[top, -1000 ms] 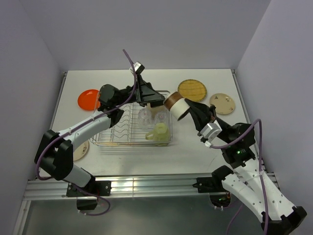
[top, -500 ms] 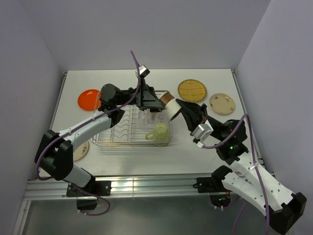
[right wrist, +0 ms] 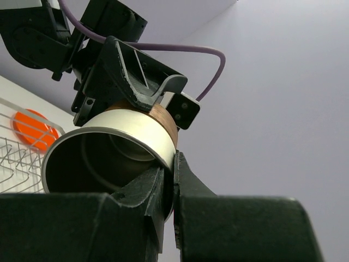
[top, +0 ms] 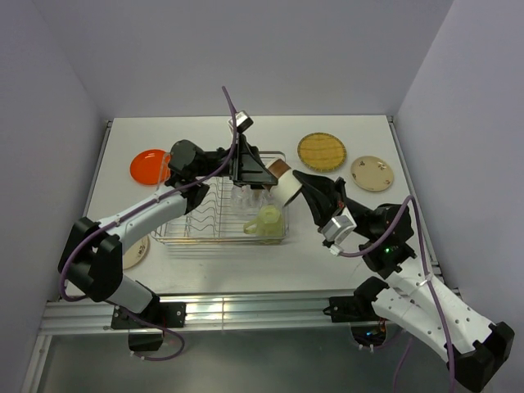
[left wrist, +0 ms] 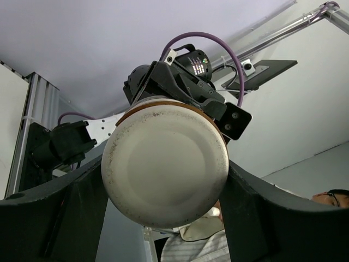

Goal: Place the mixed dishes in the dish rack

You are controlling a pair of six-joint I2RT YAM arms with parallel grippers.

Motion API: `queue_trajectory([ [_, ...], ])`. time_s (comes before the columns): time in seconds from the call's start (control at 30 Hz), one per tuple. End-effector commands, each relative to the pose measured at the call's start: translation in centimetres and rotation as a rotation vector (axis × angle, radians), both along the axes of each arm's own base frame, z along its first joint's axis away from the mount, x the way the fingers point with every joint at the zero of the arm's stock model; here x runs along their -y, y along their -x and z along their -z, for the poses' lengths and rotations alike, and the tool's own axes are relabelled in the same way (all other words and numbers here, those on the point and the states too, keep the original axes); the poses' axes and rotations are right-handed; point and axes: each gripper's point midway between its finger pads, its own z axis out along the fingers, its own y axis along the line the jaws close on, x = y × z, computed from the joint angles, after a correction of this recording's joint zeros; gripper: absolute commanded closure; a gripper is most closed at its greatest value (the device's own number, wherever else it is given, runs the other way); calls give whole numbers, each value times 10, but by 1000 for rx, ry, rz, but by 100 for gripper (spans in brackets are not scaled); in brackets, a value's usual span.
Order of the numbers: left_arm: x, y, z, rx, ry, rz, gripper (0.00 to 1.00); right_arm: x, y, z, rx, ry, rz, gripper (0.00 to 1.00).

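Observation:
The cream cup (top: 285,182), with a brown band near its base, hangs in the air over the right end of the dish rack (top: 176,237). My right gripper (top: 304,188) is shut on its rim, one finger inside and one outside, as the right wrist view (right wrist: 174,169) shows. My left gripper (top: 264,175) is closed on the cup's base, its fingers either side of it. In the rack lie a pale green mug (top: 266,221) and a clear plastic cup (top: 246,195).
An orange plate (top: 149,166) lies left of the rack. A yellow woven-pattern plate (top: 321,151) and a tan plate (top: 372,173) lie at the back right. A cream plate (top: 135,254) sits under the left arm near the front left.
My right gripper has moved the cup slightly left, towards the left gripper. The left gripper has turned a little, and its fingers have now closed on the cup's base.

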Motion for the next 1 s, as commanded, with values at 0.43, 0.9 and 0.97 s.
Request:
queue_trajectory([
  [0.43,-33,-29,7,113,-86,-206,91,10,2,28,-90,8,34,15],
  [0.9,-132,-94,171,191,-941,-693,94,43,-26,94,-497,1,227,0],
  [0.97,-138,-91,186,200,-993,-696,94,46,-25,100,-528,-3,231,0],
])
